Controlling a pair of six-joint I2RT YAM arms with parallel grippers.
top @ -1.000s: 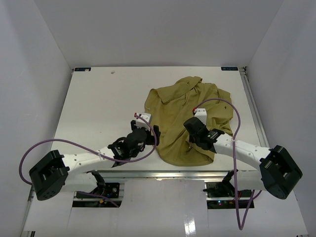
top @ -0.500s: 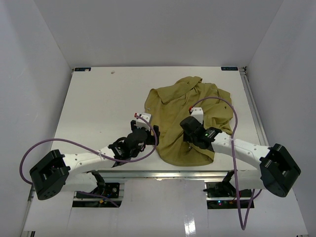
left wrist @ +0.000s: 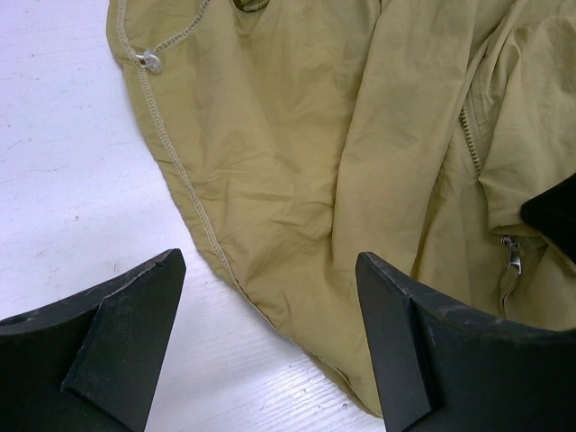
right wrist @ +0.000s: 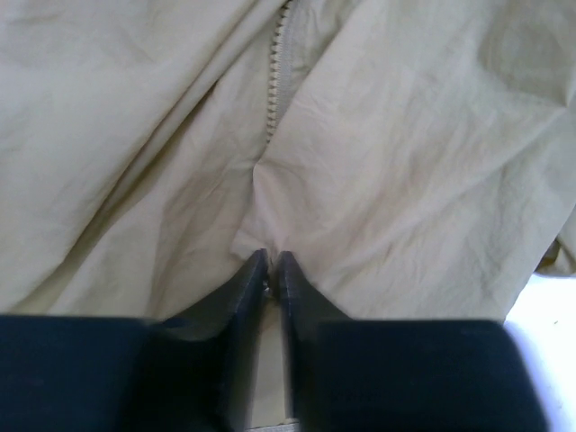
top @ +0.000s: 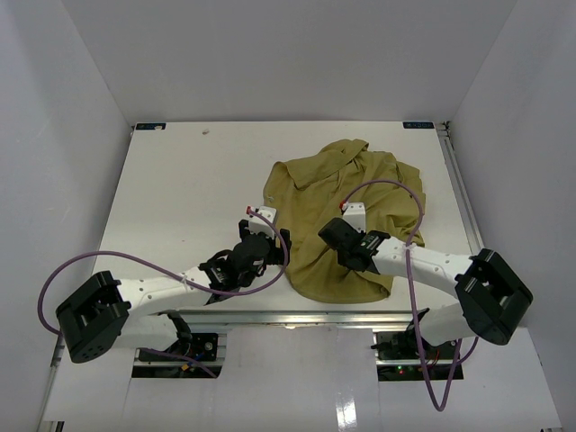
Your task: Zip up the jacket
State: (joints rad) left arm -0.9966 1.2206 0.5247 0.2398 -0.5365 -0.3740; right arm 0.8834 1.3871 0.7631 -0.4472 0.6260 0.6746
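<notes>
The jacket [top: 346,211] lies crumpled on the right half of the table [top: 180,180], collar toward the far edge and hem toward my bases.

Over the last second my right gripper [top: 340,241] has slid a little nearer along the front of the garment, and the forearm has swung round behind it. My left gripper [top: 261,236] has hardly stirred. It hangs with its jaws spread wide just off the jacket's left edge, holding nothing.

In the right wrist view my fingertips [right wrist: 256,270] are almost together at the lower end of the zipper teeth [right wrist: 281,63]. The cloth puckers up to them, so I judge I am about to pinch the jacket there. Whether the slider will be in that pinch I cannot tell. The left wrist view shows a zipper pull [left wrist: 513,255] hanging free just below my right gripper's dark body, which makes me doubt it.

I take the shift as lining up on the foot of the zip; the teeth above are still apart, so no closing has begun.

No containers are in view.
</notes>
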